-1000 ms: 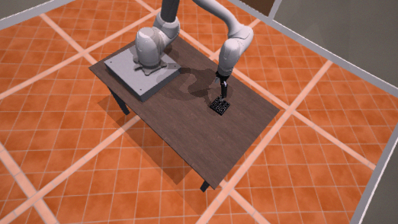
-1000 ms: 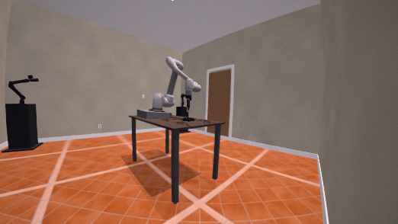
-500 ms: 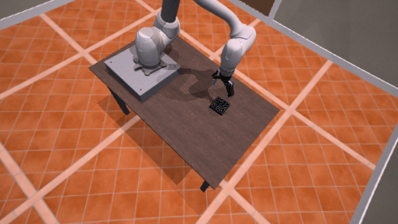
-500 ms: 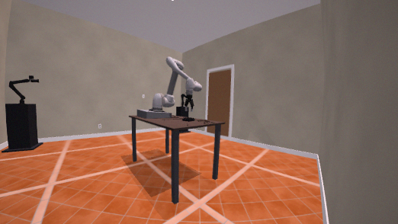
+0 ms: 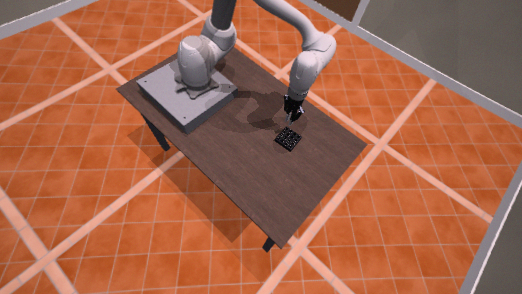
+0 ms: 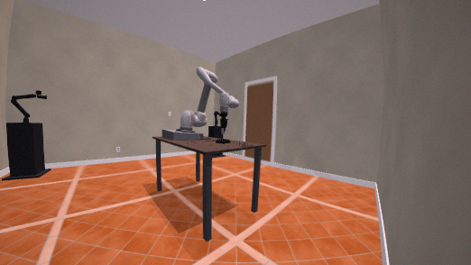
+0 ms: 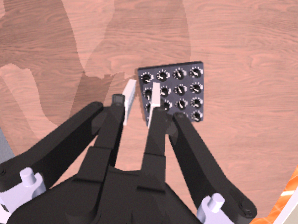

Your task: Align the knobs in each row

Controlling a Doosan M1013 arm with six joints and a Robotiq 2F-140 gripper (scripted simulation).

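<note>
The knob box [image 5: 288, 138] is a small black square box with four rows of knobs, lying flat on the dark wooden table right of the middle. It also shows in the wrist view [image 7: 172, 91] and as a low dark shape in the exterior view [image 6: 222, 141]. The knob lines and printed names are too small to read. My gripper [image 5: 291, 119] hangs above the box's edge nearest the robot base, clear of the knobs. In the wrist view the gripper [image 7: 141, 91] has its fingers drawn in to a narrow gap with nothing between them, over the box's left column.
The robot's grey base plate [image 5: 186, 95] takes up the table's far left end. The table edge runs close behind the box on the right. A black pedestal with a camera arm [image 6: 24, 149] stands by the far wall.
</note>
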